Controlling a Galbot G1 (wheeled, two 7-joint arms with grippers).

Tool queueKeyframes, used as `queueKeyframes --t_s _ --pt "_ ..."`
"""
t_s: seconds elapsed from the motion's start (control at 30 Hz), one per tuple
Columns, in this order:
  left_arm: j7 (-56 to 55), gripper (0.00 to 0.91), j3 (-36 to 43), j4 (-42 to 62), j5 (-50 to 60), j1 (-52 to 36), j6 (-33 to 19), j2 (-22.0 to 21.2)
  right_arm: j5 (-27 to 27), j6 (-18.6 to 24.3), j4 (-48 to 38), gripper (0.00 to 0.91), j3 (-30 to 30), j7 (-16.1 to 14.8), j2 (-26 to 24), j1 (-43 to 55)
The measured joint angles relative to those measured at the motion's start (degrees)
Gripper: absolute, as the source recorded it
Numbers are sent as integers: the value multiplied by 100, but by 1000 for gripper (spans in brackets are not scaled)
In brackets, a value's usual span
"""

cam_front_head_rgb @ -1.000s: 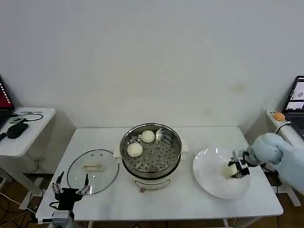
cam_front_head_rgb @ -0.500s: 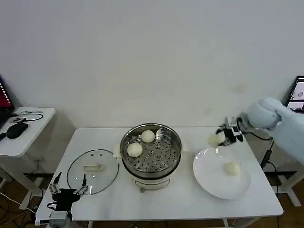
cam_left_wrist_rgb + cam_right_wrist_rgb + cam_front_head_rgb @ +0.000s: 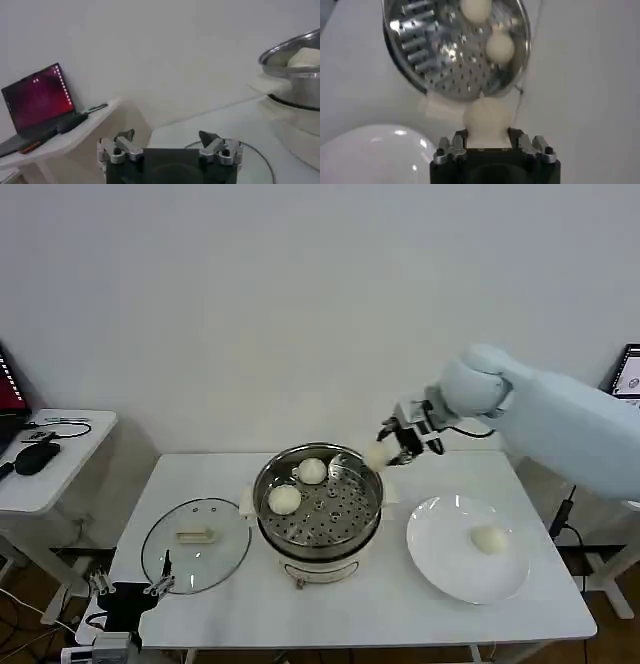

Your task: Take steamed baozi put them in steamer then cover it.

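The right end effector [image 3: 385,450] hangs in the air just over the right rim of the steamer [image 3: 318,506], fingers clamped on a steamed baozi [image 3: 377,455]. The right wrist view confirms it: the bun [image 3: 486,117] sits snug between the two fingers, with the perforated tray [image 3: 455,45] beyond it.

Inside the steamer two baozi already lie on the tray, one toward the back [image 3: 312,471] and one at the left front [image 3: 284,499], close together but apart. They show as well in the right wrist view [image 3: 499,46], [image 3: 475,8].

To the right of the steamer sits a white plate [image 3: 440,564], and one last baozi [image 3: 488,539] rests on it, right of centre, well away from the pot.

To the left of the steamer the cover [image 3: 195,544] lies flat on the bench [image 3: 380,614], its cream bar handle [image 3: 196,536] facing up, its rim just beside the steamer's base.

The left end effector [image 3: 128,589] waits in the air at the bench's front edge, left of the steamer and just in front of the cover, holding nothing. The left wrist view shows its fingers [image 3: 123,145] spread apart, with the cover's glass under them and the steamer's shiny wall [image 3: 300,87] beyond.
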Motion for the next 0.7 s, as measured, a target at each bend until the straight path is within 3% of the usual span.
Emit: queueKeyframes --t_s 0.33,0.7 --pt "-6 907 -138 -58 -5 74 -15 -50 -28 623 -58 564 -525 115 717 -11" --pt "-7 907 -204 -52 -48 44 -16 -72 -340 1279 -115 564 -1045 176 1155 51"
